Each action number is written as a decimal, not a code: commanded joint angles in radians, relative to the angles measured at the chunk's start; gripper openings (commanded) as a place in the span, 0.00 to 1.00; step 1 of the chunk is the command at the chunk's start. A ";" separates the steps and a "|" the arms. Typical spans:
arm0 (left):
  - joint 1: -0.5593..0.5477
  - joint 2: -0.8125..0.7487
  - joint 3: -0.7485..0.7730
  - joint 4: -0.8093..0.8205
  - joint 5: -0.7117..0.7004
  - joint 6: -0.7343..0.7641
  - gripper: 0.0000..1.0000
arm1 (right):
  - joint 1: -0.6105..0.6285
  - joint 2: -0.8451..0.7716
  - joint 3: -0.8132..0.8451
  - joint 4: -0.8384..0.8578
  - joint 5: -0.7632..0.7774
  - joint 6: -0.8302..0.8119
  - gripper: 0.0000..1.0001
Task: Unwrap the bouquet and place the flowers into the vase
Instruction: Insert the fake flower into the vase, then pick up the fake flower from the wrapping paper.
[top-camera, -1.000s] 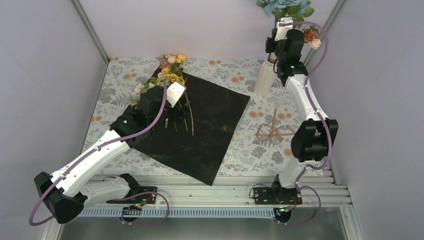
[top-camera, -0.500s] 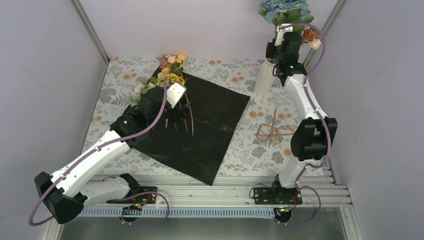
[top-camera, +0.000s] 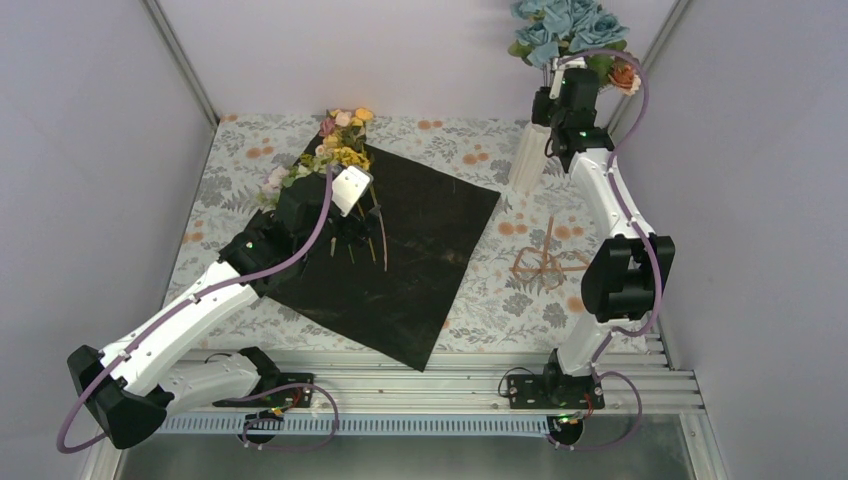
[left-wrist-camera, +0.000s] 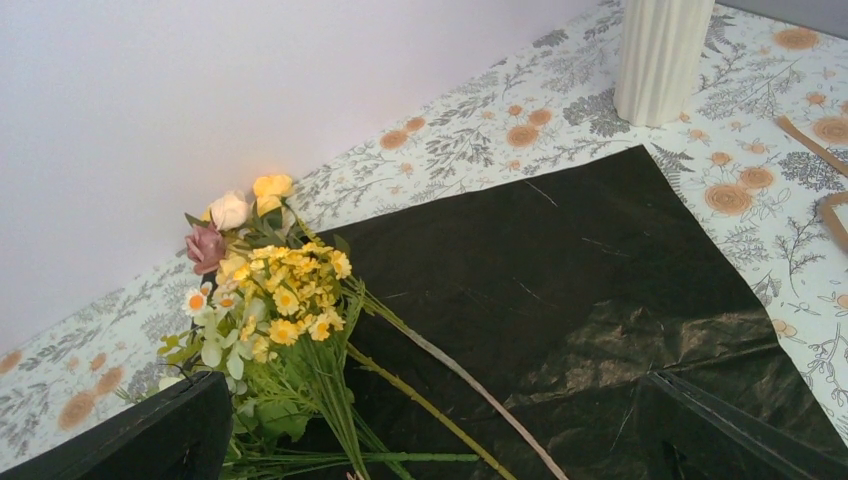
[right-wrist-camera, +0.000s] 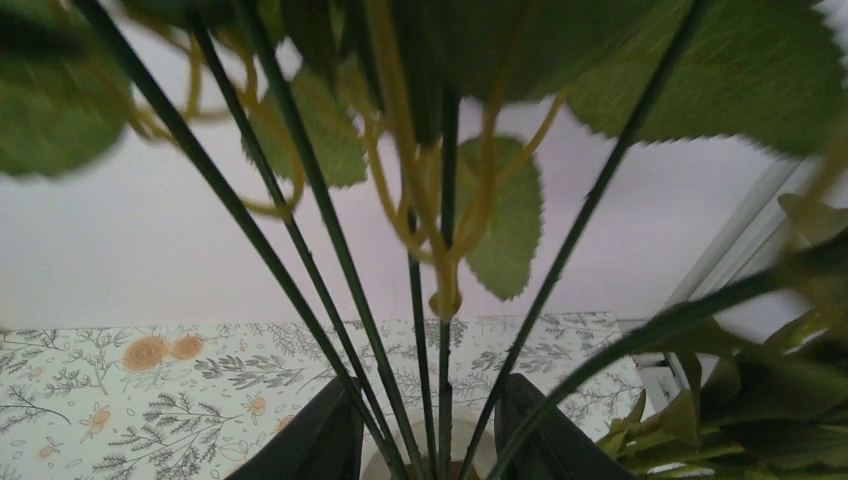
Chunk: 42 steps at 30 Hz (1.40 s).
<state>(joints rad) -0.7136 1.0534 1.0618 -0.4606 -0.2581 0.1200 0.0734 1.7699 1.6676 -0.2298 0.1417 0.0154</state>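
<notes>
— Which step is this?

— The black sheet (top-camera: 400, 250) lies spread flat to the left of the vase (top-camera: 528, 155), so the unwrapping looks done. This is the filling. A blue-headed bunch (top-camera: 565, 25) stands over the vase with its stems running down toward the rim, and the right gripper (right-wrist-camera: 430, 440) is around them just above it. Its fingers (right-wrist-camera: 320, 440) are opening to let go of the stems.

— And next?

— Probably the other flowers (left-wrist-camera: 270, 300), lying on the sheet's far corner, well left of the vase. The left gripper (left-wrist-camera: 450, 440) hovers near their stems, spread wide and empty. It would need to close low on those stems.

— The surroundings?

— Plain pale walls (top-camera: 90, 150), a floral-print tablecloth (top-camera: 470, 300), and a tan ribbon (top-camera: 545, 262) near the vase, on its near side.
</notes>
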 joint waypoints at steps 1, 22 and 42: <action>0.003 -0.018 -0.004 0.012 -0.004 0.008 1.00 | -0.001 -0.041 0.012 -0.027 0.018 0.016 0.36; 0.003 -0.011 -0.014 0.018 -0.056 -0.007 1.00 | 0.010 -0.170 0.002 -0.298 -0.119 0.115 0.98; 0.165 0.286 0.232 -0.022 -0.042 -0.170 0.90 | 0.052 -0.695 -0.471 -0.076 -0.451 0.313 1.00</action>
<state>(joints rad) -0.5694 1.2587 1.2350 -0.4992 -0.3550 0.0063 0.1196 1.1427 1.2488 -0.4053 -0.2161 0.2230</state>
